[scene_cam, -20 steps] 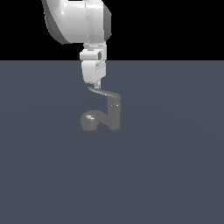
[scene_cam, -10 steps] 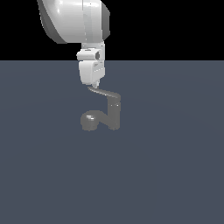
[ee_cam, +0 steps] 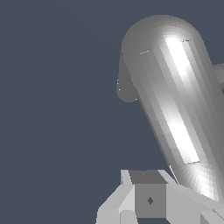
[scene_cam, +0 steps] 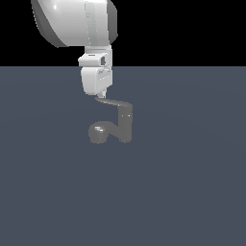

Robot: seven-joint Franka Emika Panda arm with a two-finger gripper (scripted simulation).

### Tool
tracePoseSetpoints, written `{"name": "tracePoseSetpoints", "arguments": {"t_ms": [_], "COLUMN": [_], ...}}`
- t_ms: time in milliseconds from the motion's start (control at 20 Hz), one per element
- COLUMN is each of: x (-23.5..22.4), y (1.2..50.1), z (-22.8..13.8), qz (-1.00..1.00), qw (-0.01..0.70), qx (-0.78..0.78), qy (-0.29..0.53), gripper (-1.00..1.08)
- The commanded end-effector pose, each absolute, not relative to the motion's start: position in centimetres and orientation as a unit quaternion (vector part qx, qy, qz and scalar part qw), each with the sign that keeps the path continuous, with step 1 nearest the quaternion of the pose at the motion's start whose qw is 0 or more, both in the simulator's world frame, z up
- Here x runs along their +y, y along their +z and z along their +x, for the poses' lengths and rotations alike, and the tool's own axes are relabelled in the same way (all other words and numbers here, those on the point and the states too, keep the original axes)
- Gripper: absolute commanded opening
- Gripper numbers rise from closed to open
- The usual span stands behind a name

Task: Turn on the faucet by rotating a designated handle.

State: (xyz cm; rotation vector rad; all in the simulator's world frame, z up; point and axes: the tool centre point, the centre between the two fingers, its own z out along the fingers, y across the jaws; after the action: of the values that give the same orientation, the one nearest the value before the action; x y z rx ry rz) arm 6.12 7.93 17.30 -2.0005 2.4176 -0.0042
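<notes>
**Gripper at the tip of the faucet handle**

No brand, label or writing can be read on anything in either view.

The faucet [scene_cam: 122, 126] stands on the flat dark blue-grey floor [scene_cam: 192, 192], and everything else is placed from it. It is a dark grey upright post; from the post's base a short neck runs toward the exterior view's left and ends in the rounded bulb head [scene_cam: 98, 132], which sits low against the floor. On top of the post lies the handle [scene_cam: 114, 102], a thin curved blade that reaches out from the post toward the exterior view's left and tapers to a point.

The gripper [scene_cam: 100, 94] hangs straight above that pointed tip, below the big white robot arm [scene_cam: 74, 21]. Its lower end sits right at the tip and looks to be touching it, though the contact itself is too small to make out. The fingers cannot be separated from the white hand body in the exterior view, so I cannot tell whether they are spread or pressed together, nor whether they pinch the blade.

In the wrist view the faucet [ee_cam: 170, 105] takes up the right part of the frame as a large shiny grey cylinder with a rounded end, with pale angular gripper parts [ee_cam: 146, 199] close beside it.
</notes>
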Motion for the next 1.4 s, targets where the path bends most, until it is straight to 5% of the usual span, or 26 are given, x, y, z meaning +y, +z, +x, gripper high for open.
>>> {"name": "tracePoseSetpoints", "arguments": {"t_ms": [0, 1350], "x": [8.3, 7.0], "y": [17.3, 17.3], "z": [5.2, -1.4], "qz": [-0.638, -0.637], "qw": [0.000, 0.000], "qx": [0.770, 0.771], "qy": [0.000, -0.001], "gripper": [-1.00, -1.00]}}
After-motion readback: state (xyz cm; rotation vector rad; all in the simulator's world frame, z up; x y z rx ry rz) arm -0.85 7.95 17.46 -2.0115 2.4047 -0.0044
